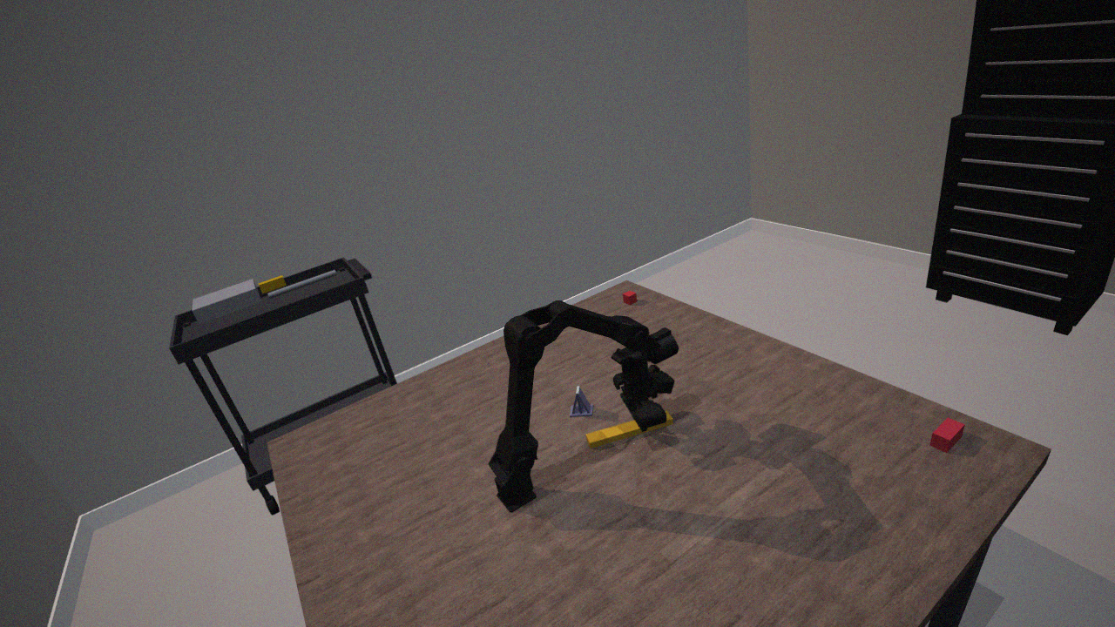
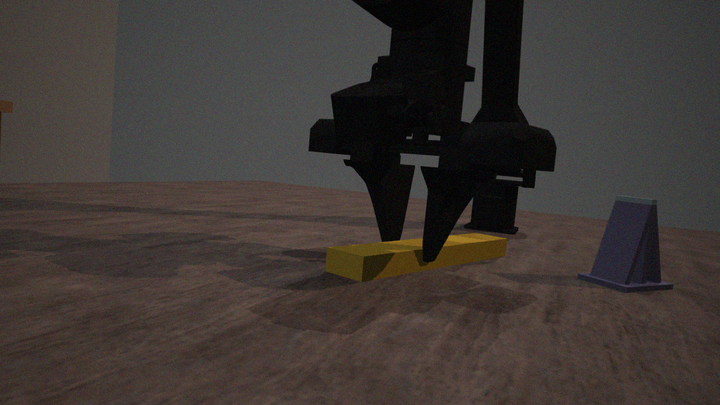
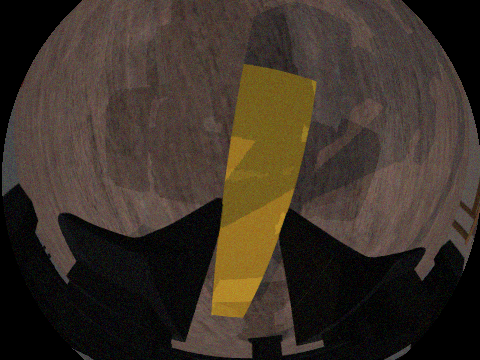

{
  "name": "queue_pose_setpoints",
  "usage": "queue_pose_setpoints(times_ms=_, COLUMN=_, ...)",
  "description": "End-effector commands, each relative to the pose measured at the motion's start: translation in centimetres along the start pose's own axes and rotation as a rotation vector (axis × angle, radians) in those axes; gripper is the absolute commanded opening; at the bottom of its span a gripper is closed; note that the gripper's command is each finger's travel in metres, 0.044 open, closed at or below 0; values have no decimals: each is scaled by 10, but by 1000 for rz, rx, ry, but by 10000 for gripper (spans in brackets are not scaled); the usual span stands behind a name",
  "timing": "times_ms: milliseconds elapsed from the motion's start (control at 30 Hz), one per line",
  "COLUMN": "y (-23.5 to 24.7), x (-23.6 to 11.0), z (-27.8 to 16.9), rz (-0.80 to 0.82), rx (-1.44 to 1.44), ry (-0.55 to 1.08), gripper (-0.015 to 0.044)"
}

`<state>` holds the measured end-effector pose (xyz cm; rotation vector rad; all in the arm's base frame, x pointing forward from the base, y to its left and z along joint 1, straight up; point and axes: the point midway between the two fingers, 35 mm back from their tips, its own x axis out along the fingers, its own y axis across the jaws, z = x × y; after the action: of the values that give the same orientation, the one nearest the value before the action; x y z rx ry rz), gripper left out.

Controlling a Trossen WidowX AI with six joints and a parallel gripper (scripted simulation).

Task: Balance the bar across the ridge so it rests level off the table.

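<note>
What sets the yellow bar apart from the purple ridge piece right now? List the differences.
The yellow bar is long, low and lies flat on the table; the purple ridge is short and stands upright, tapering to a narrow top. The bar is clamped between the fingers of the gripper; the ridge stands apart to one side, untouched. The bar is a plain block; the ridge has a flat base plate. Both rest on the table.

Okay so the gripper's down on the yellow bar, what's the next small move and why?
Probably lift straight up a little. The gripper is shut on the yellow bar, which lies flat on the table, and the purple ridge stands apart and taller, so the bar needs height first.
</note>
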<state>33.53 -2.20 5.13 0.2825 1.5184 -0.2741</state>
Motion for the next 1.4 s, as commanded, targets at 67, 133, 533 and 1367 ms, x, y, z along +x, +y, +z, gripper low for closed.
queue_pose_setpoints(times_ms=67, y=0, x=-9, z=2, rz=0, rx=0, ry=0, gripper=0)
queue_pose_setpoints(times_ms=133, y=1, x=-14, z=3, rz=0, rx=-1, ry=0, gripper=0)
queue_pose_setpoints(times_ms=533, y=2, x=-45, z=6, rz=0, rx=-2, ry=-1, gripper=0)
queue_pose_setpoints(times_ms=1367, y=0, x=-108, z=2, rz=-1, rx=-4, ry=0, gripper=0)
